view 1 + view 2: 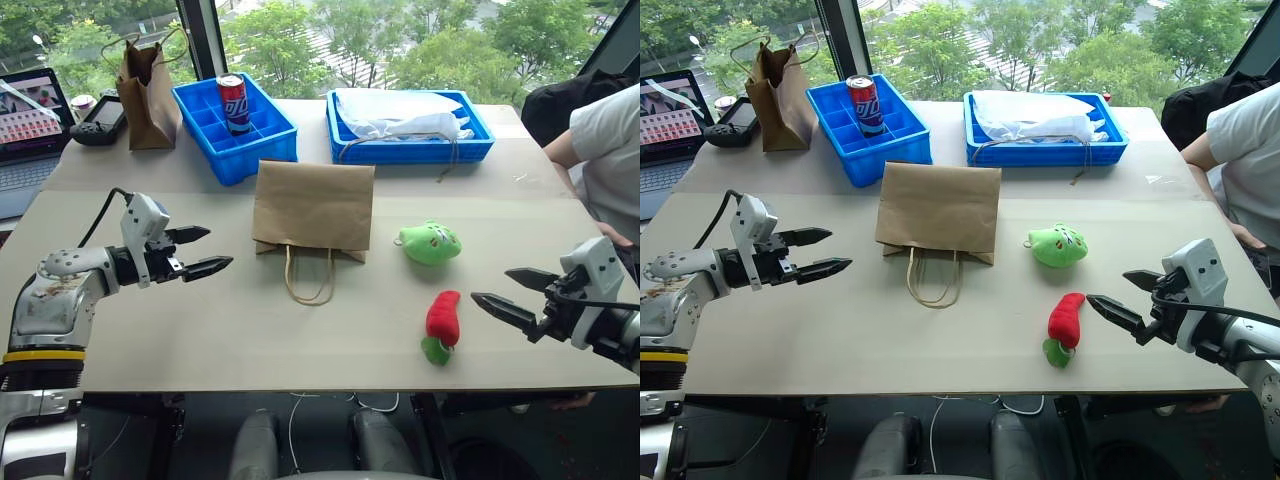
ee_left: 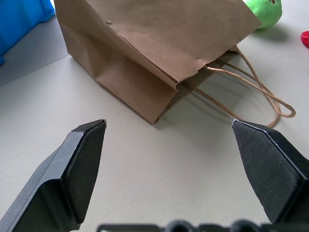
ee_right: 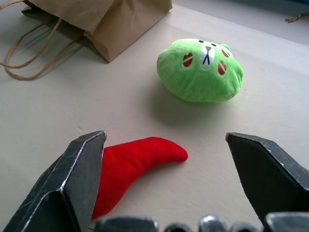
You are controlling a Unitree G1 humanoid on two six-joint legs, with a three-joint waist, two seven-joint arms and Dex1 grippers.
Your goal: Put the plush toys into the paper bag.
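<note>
The wide light-brown paper bag (image 1: 313,208) lies flat mid-table, its mouth and string handles (image 1: 309,280) toward me. Right of it rests the round green plush (image 1: 431,243), and nearer me the red chili plush (image 1: 441,323) with its green end. My left gripper (image 1: 203,251) hovers open left of the bag, pointing at it, nothing between its fingers; the left wrist view looks at the bag's mouth (image 2: 178,82). My right gripper (image 1: 506,291) is open just right of the chili, empty. In the right wrist view the chili (image 3: 135,166) lies close by one finger, the green plush (image 3: 201,70) beyond.
At the back stand a blue divided bin (image 1: 236,130) holding a can (image 1: 234,103), a blue tray (image 1: 408,138) with white plastic, and a narrower dark paper bag (image 1: 148,95). A laptop (image 1: 30,125) is far left. A person (image 1: 608,150) sits at the right edge.
</note>
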